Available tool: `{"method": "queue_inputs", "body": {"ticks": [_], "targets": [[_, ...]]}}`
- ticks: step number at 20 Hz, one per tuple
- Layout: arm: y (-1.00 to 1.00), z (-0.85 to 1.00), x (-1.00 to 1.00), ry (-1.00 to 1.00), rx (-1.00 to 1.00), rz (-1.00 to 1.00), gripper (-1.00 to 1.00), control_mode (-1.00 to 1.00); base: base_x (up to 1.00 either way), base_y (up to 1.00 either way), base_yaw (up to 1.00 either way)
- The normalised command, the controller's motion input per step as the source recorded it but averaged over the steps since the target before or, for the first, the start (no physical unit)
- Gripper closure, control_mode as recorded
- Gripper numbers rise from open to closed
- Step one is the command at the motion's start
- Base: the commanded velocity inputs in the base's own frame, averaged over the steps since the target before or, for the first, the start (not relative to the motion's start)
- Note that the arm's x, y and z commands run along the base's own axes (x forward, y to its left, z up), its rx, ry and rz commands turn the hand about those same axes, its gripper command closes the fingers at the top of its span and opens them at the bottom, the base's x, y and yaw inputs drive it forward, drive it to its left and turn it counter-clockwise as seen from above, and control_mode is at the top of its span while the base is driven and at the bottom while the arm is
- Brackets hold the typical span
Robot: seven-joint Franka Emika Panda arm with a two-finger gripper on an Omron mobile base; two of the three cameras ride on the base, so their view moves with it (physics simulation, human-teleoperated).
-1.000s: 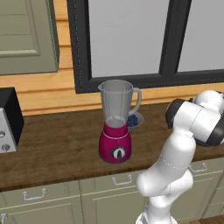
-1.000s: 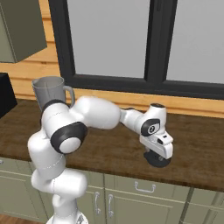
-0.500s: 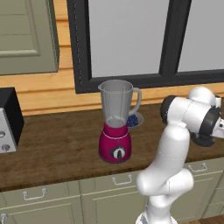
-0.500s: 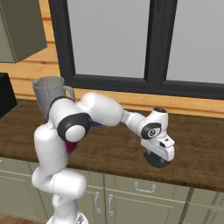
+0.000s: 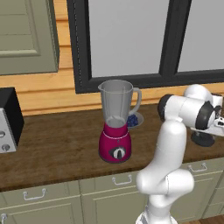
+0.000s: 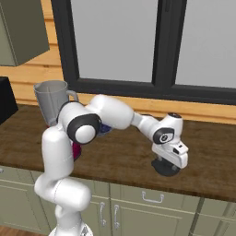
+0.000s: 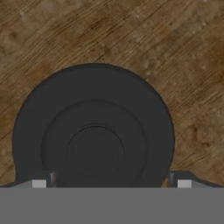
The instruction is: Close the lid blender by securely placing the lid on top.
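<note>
The blender [image 5: 116, 127], with a magenta base and a clear grey jar that is open at the top, stands mid-counter; in the right base view its jar [image 6: 50, 97] shows behind my arm. The lid [image 6: 166, 168], a dark round cap, lies flat on the wooden counter far right of the blender [image 5: 202, 139]. My gripper [image 6: 168, 162] points down right over it and is open. In the hand view the lid [image 7: 94, 131] is large and centred, and the gripper [image 7: 111, 183] has one fingertip [image 7: 39, 182] on each side of its rim. Nothing is held.
A small dish of blue bits [image 5: 134, 120] sits just behind and to the right of the blender. A black-and-silver boxy appliance [image 5: 6, 122] stands at the counter's far left. The counter's front edge [image 6: 152, 186] runs close below the lid, and a dark-framed window backs the counter.
The arm's elbow and shoulder links have swung round while the hand stayed over the lid, sinking slightly. The jaws stayed open and the lid did not move.
</note>
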Motion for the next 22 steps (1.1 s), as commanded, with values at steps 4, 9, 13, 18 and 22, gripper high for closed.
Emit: {"method": "queue_inputs", "body": {"ticks": [4, 9, 13, 18, 22], "targets": [[0.00, -0.03, 0.07, 0.00, 0.00, 0.00, -1.00, -1.00, 0.00, 0.00, 0.00], [0.00, -0.22, 0.00, 0.00, 0.00, 0.01, -1.00, -1.00, 0.00, 0.00, 0.00], [0.00, -0.11, 0.00, 0.00, 0.00, 0.01, -1.00, -1.00, 0.00, 0.00, 0.00], [0.01, -0.16, 0.00, 0.00, 0.00, 0.01, 1.00, -1.00, 0.00, 0.00, 0.00], [0.00, -0.07, 0.00, 0.00, 0.00, 0.00, 1.00, -1.00, 0.00, 0.00, 0.00]]}}
